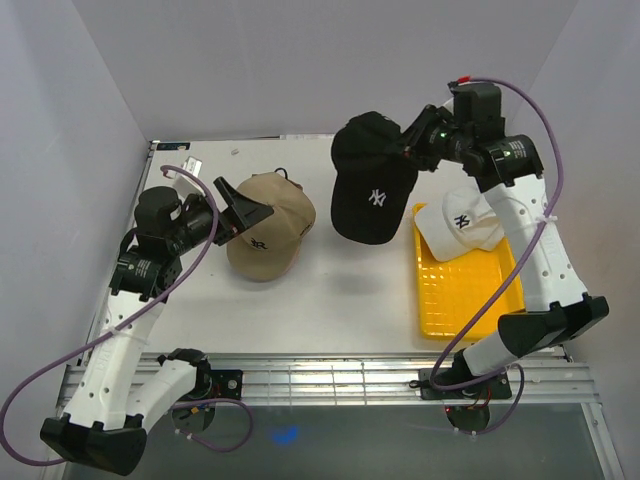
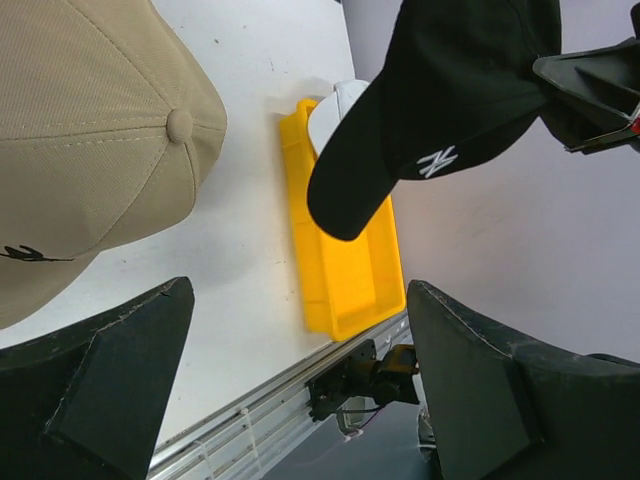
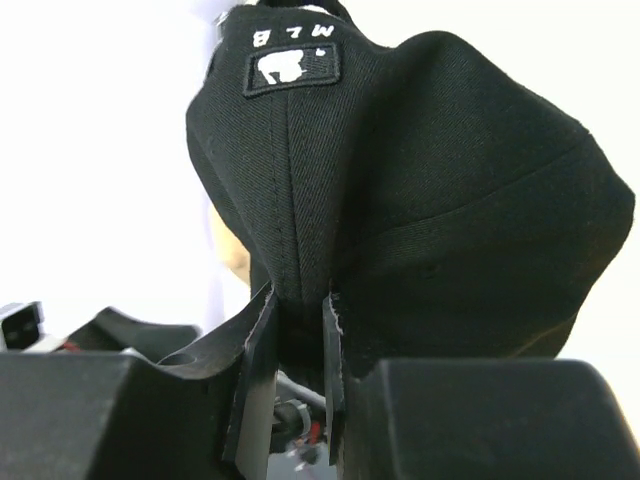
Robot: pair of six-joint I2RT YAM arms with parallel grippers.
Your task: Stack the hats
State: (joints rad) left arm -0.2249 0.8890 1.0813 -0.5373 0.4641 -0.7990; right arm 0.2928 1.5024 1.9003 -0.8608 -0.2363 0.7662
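right tool [image 3: 297,335] pinching black cap [image 1: 372,195], MLB patch, NY logo | left tool [image 2: 300,290] spread wide

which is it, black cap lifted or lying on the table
Lifted: the right gripper pinches the back of the black cap, whose brim hangs clear above the table.

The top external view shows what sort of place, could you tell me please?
Probably a robotics lab test cell: plain white walls box in a white tabletop, and two white robot arms are bolted to a metal rail at its near edge.
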